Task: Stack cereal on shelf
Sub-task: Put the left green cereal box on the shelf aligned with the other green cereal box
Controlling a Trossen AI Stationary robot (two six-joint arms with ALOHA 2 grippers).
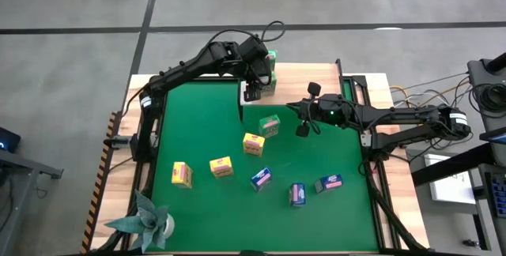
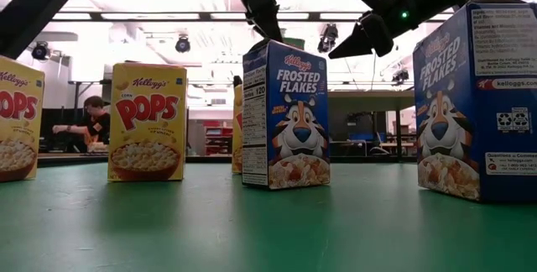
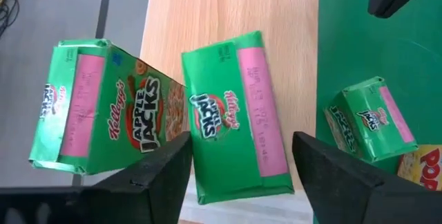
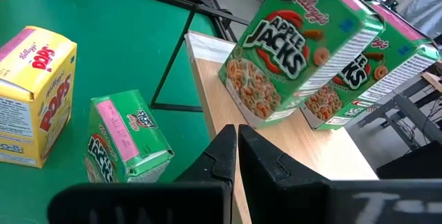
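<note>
Two green cereal boxes [image 3: 103, 106] [image 3: 231, 117] stand side by side on the wooden shelf [image 3: 228, 10] at the table's far side. My left gripper [image 3: 238, 158] is above them, open, slanting down. Its fingers stand on either side of the box nearer the mat [image 1: 271, 66], and a narrow gap shows at each finger. A third green box [image 1: 269, 125] rests on the green mat [image 1: 198, 129] just near of the shelf. My right gripper [image 4: 237, 144] is shut and hovers over the mat by the shelf's near corner [image 1: 303, 127].
Three yellow boxes [image 1: 253, 143] [image 1: 221, 166] [image 1: 182, 174] and three blue ones [image 1: 261, 178] [image 1: 297, 194] [image 1: 329, 183] stand scattered on the mat. A teal paper plant [image 1: 146, 220] sits at the near left corner. A person [image 2: 96, 125] is in the room beyond.
</note>
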